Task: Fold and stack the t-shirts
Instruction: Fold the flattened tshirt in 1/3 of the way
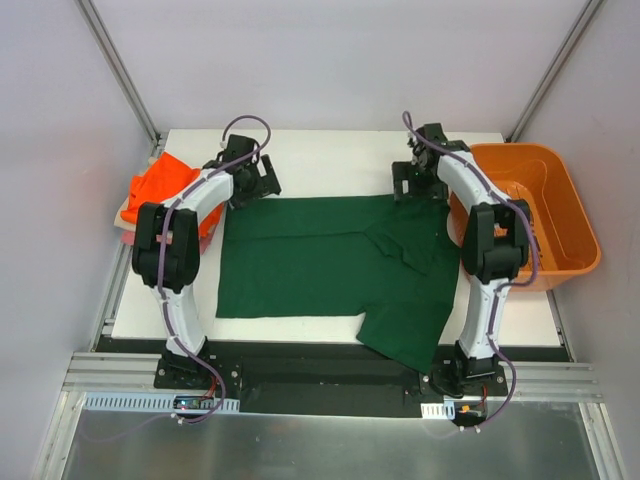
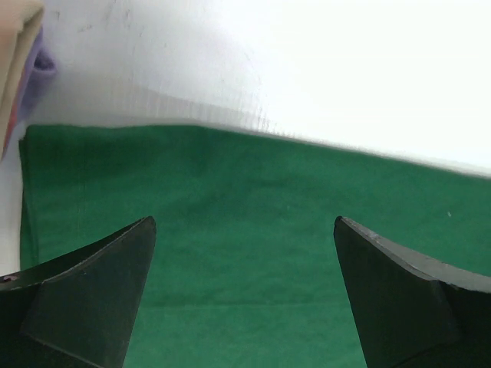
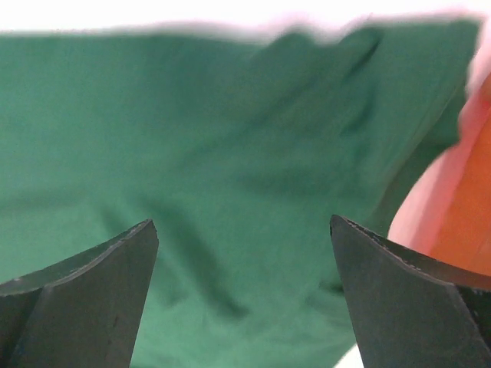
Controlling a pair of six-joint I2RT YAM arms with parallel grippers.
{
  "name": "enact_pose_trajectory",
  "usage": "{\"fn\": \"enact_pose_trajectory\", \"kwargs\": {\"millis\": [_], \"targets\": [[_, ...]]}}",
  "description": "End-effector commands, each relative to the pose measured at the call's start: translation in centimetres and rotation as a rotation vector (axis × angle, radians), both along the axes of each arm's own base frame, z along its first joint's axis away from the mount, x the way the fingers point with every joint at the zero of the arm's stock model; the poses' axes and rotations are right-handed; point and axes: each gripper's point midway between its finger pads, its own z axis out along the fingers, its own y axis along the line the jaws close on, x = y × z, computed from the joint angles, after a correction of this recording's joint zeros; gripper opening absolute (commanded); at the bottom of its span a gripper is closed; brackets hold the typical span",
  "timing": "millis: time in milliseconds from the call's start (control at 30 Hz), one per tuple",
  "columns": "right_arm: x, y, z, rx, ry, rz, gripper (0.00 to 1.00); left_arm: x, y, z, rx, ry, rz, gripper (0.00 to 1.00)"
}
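Note:
A dark green t-shirt [image 1: 320,260] lies spread on the white table [image 1: 330,160], its lower right part hanging over the near edge. My left gripper [image 1: 255,182] hovers open at the shirt's far left corner, and the wrist view shows green cloth [image 2: 245,253] between the spread fingers [image 2: 92,299]. Over the far right corner my right gripper [image 1: 415,180] is open too, with wrinkled green cloth [image 3: 230,192] under it. A bright orange t-shirt [image 1: 165,185] tops a folded pile at the table's left edge, pale cloth [image 1: 128,215] showing beneath it.
An orange plastic basket [image 1: 570,225] stands at the right edge of the table, close to my right arm; its rim [image 3: 460,207] shows in the right wrist view. Pale and purple cloth of the pile [image 2: 23,61] sits left of my left gripper. Grey walls enclose the table.

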Motion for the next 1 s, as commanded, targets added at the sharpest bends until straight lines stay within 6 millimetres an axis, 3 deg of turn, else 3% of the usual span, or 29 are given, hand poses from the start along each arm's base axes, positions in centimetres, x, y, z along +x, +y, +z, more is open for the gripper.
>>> {"fn": "enact_pose_trajectory", "kwargs": {"millis": [0, 133, 267, 367, 600, 800, 833, 900, 967], "targets": [[-6.6, 3.4, 4.9, -0.058, -0.078, 0.229, 0.96, -4.0, -0.6, 4.4, 0.017, -0.064, -0.042, 0.99], [-11.6, 5.5, 2.0, -0.036, -0.041, 0.275, 0.99, -10.8, 0.9, 3.3, 0.053, -0.038, 0.027, 0.99], [-13.1, 7.5, 0.7, 0.009, 0.011, 0.316, 0.88, -16.5, 3.3, 0.2, 0.104, 0.011, 0.106, 0.99], [-13.0, 8.3, -0.6, -0.009, 0.045, 0.333, 0.81, -19.4, 4.6, -1.3, 0.097, 0.025, 0.186, 0.99], [-11.7, 7.8, -2.6, -0.119, 0.072, 0.315, 0.64, -23.7, 5.8, -2.6, 0.077, 0.051, 0.227, 0.99], [-11.5, 8.2, -3.7, -0.122, 0.092, 0.278, 0.56, -25.6, 7.3, -3.0, 0.099, 0.027, 0.257, 0.99], [-11.4, 8.1, -3.7, -0.127, 0.088, 0.267, 0.52, -25.7, 7.4, -3.0, 0.098, 0.023, 0.261, 0.99], [-11.2, 7.8, -3.7, -0.14, 0.083, 0.249, 0.33, -26.0, 7.6, -2.9, 0.102, 0.017, 0.263, 0.99], [-10.9, 7.8, -3.5, -0.148, 0.068, 0.233, 0.2, -26.2, 7.7, -2.8, 0.107, 0.013, 0.265, 0.99]]}}
